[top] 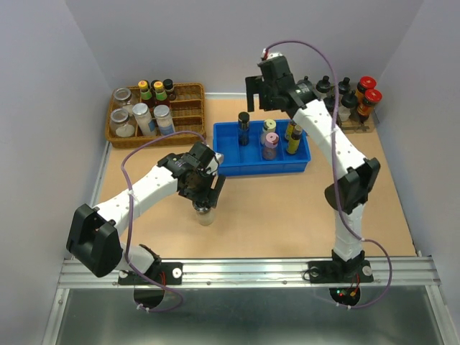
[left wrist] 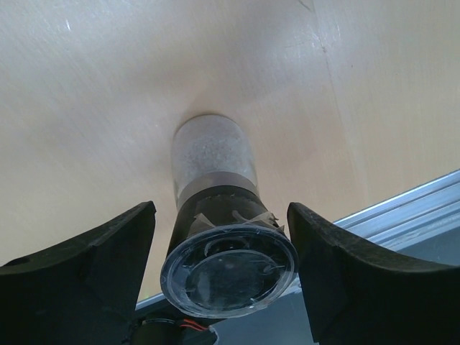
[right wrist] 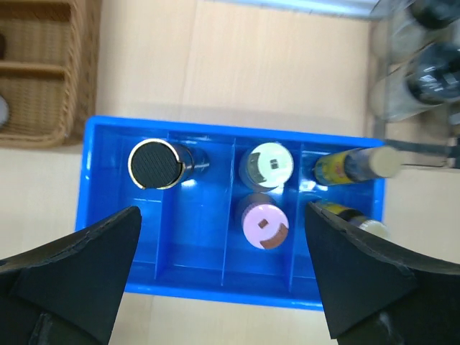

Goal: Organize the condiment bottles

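Observation:
A clear jar with a shiny lid (top: 205, 214) stands on the table, and it also shows in the left wrist view (left wrist: 228, 269). My left gripper (top: 204, 192) (left wrist: 221, 210) is open around it, with a gap on each side. The blue bin (top: 226, 164) holds a dark-capped bottle (right wrist: 154, 164), a pale-green-lidded jar (right wrist: 267, 164), a pink-lidded jar (right wrist: 265, 223) and two slim yellow bottles (right wrist: 352, 165). My right gripper (top: 254, 88) (right wrist: 223, 287) hovers open and empty above the bin.
A wicker basket (top: 188, 93) with several jars and bottles sits at the back left. A rack with clear cruets and red-capped bottles (top: 366, 92) stands at the back right. A metal rail (top: 244, 269) runs along the near edge.

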Available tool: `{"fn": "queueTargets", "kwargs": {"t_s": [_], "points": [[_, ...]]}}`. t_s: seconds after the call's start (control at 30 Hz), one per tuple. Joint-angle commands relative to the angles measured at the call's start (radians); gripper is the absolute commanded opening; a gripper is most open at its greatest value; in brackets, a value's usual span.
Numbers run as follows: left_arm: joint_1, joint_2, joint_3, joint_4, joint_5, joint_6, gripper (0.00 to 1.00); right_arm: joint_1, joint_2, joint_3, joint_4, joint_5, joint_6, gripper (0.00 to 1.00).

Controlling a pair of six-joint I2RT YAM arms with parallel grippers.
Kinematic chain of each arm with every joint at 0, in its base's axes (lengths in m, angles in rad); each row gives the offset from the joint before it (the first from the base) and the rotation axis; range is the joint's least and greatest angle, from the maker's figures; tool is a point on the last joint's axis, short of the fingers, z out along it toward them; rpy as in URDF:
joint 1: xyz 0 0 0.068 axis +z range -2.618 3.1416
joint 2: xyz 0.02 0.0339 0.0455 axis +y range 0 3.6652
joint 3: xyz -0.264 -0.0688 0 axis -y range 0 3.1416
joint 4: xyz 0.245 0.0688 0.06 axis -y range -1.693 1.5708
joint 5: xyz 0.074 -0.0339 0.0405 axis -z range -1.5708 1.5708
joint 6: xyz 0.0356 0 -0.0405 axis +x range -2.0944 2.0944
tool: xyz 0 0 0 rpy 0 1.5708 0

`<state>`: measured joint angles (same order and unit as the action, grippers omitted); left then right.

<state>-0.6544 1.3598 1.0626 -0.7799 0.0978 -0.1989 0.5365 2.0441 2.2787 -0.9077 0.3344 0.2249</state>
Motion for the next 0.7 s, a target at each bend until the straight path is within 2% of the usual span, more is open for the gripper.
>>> {"fn": "queueTargets", "kwargs": {"t_s": [0.0, 0.17, 0.23, 0.3, 0.33, 0.37, 0.67], "points": [[-0.005, -0.011, 0.020, -0.032, 0.016, 0.016, 0.82, -0.004, -0.123, -0.062, 0.015, 0.060, 0.010, 1.00], [-0.005, -0.010, 0.011, -0.044, 0.011, 0.023, 0.81, -0.004, -0.177, -0.087, -0.023, 0.072, 0.011, 1.00], [-0.007, -0.007, 0.007, -0.042, 0.013, 0.021, 0.69, -0.004, -0.205, -0.113, -0.028, 0.078, 0.014, 1.00], [-0.007, -0.007, 0.014, -0.042, 0.011, 0.019, 0.49, -0.004, -0.222, -0.130, -0.033, 0.080, 0.019, 1.00], [-0.005, -0.005, 0.022, -0.045, 0.007, 0.016, 0.18, -0.004, -0.229, -0.148, -0.036, 0.084, 0.021, 1.00], [-0.007, -0.008, 0.031, -0.050, -0.007, 0.007, 0.02, -0.004, -0.246, -0.159, -0.037, 0.086, 0.024, 1.00], [-0.005, -0.021, 0.269, -0.111, -0.063, -0.019, 0.00, -0.004, -0.369, -0.292, -0.071, 0.113, 0.054, 1.00]]}}
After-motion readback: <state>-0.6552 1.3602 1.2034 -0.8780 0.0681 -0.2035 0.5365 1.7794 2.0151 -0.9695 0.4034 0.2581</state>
